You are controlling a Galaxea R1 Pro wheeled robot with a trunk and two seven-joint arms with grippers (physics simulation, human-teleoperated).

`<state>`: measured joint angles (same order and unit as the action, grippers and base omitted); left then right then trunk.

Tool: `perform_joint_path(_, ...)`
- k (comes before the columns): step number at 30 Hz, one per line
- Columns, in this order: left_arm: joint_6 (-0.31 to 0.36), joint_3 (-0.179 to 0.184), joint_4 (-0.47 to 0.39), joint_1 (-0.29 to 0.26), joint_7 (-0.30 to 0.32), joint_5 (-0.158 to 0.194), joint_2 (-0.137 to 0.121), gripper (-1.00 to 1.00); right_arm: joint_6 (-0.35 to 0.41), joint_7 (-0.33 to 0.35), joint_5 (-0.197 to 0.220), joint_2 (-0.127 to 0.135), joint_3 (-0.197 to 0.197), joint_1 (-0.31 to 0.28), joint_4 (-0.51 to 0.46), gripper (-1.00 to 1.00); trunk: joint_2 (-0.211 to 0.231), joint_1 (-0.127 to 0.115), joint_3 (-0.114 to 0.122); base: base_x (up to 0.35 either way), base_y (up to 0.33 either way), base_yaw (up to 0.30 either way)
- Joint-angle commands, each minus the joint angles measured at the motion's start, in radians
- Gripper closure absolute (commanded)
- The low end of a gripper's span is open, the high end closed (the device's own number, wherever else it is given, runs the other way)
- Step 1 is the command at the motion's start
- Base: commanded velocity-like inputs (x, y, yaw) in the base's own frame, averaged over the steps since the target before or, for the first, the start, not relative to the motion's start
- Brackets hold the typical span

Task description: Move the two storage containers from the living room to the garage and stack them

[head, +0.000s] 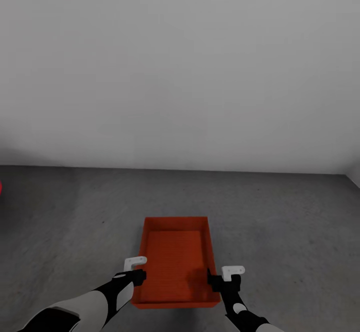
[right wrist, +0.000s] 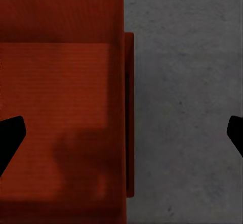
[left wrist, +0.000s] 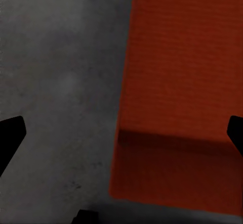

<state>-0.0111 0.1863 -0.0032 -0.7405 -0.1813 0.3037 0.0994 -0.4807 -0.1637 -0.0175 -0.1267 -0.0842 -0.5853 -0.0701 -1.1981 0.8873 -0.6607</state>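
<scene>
Both grippers, left (head: 136, 271) and right (head: 224, 278), straddle the storage container's (head: 175, 264) long walls low in the head view, on the floor (head: 280, 217), long axis running away. Left wrist view: jaws spread wide, wall between. Right wrist view: likewise, nothing clamped.

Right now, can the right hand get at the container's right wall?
Probably yes: the right hand hangs open astride the right wall of the container, one finger inside, one over bare floor; nothing blocks it.

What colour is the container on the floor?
Orange-red container, seen best in the head view.
</scene>
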Motion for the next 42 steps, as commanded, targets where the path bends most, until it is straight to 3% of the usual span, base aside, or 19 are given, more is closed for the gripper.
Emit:
perform_joint_path(1,-0.001,0.009,0.0,0.0,-0.004,0.009,0.0,-1.0,-0.001,-0.01,-0.002,0.0,-0.008,-0.001,0.001,-1.0,0.007,-0.004,0.002,0.0,0.0,0.0)
perform_joint_path(42,-0.001,0.009,0.0,0.0,-0.003,0.009,0.0,-1.0,-0.001,-0.01,-0.001,0.0,-0.008,-0.001,0.001,-1.0,0.294,-0.161,0.131,0.0,0.0,0.0)
